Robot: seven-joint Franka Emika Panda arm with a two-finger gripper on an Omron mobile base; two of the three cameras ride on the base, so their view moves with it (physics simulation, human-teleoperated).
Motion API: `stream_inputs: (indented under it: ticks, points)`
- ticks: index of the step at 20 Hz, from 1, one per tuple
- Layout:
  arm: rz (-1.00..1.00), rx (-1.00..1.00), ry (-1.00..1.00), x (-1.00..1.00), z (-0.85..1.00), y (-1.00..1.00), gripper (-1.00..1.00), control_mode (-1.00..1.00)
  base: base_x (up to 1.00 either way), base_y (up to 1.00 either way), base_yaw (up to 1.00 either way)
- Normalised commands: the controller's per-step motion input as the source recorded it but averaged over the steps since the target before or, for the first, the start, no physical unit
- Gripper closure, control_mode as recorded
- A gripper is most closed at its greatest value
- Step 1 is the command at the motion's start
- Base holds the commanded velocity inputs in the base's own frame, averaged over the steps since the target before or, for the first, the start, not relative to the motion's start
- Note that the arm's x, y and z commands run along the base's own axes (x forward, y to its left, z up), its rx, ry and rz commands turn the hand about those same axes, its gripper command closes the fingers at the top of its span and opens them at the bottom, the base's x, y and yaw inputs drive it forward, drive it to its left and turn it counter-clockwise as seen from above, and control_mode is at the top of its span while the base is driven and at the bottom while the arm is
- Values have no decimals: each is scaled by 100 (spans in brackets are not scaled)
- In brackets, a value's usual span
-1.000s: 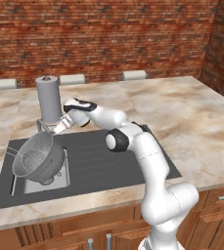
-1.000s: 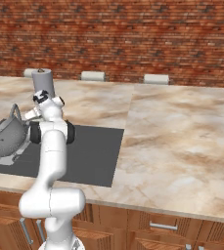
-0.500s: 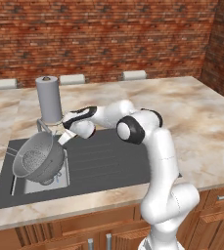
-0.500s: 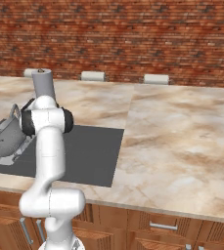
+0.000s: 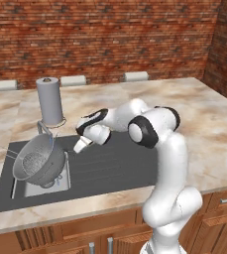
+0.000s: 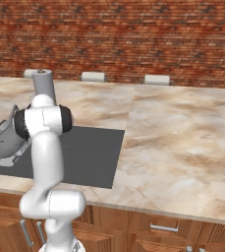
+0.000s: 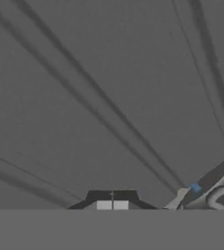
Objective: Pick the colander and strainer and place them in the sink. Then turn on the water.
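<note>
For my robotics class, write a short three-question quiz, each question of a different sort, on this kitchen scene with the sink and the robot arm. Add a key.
1. True or false: the large grey perforated metal colander sits in the small steel basin of the dark grey sink unit.
2. Multiple choice: the gripper hangs over A) the marble counter, B) the ribbed drainboard, C) the brick wall.
3. Fill in: the gripper's fingers are ____ and hold nothing.

Key:
1. True; it leans in the basin, with the thin handle of the small wire-mesh strainer poking out to its left.
2. B.
3. Shut.
</note>
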Motion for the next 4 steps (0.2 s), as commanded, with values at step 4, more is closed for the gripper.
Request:
stream_inputs:
  ticks: [4]
  points:
    - [-41, 11, -38, -39, 100, -47, 100, -100, 0, 0, 0]
